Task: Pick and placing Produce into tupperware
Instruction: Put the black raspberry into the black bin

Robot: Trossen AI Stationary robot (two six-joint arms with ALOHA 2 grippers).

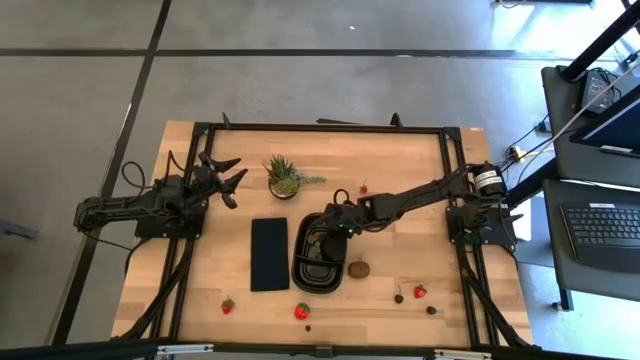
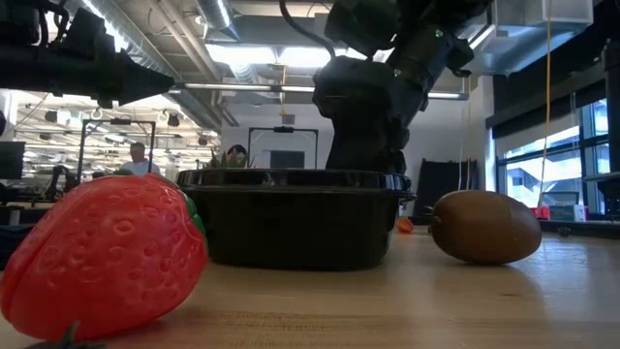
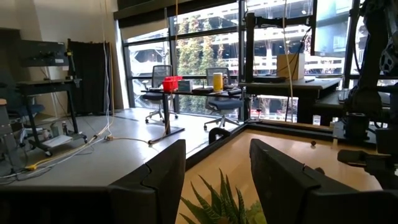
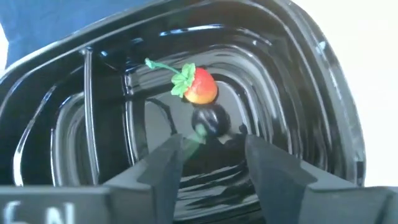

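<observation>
The black tupperware (image 1: 305,272) stands mid-table. My right gripper (image 4: 211,155) reaches down into it from the right, open, with nothing between its fingers. Just beyond its fingertips, a small strawberry (image 4: 200,87) with a green stem and a dark round berry (image 4: 210,121) lie on the ridged floor. A brown kiwi (image 1: 358,268) rests on the table right of the container. More strawberries (image 1: 302,311) (image 1: 228,305) (image 1: 420,291) and dark berries (image 1: 399,297) (image 1: 431,310) lie along the near side. My left gripper (image 1: 225,175) waits open at the far left, above the table.
A spiky potted plant (image 1: 283,178) stands behind the container, and a flat dark panel (image 1: 270,253) lies at its left. A small red piece (image 1: 363,187) sits at the far side. In the low view a big strawberry (image 2: 107,257) fills the near left.
</observation>
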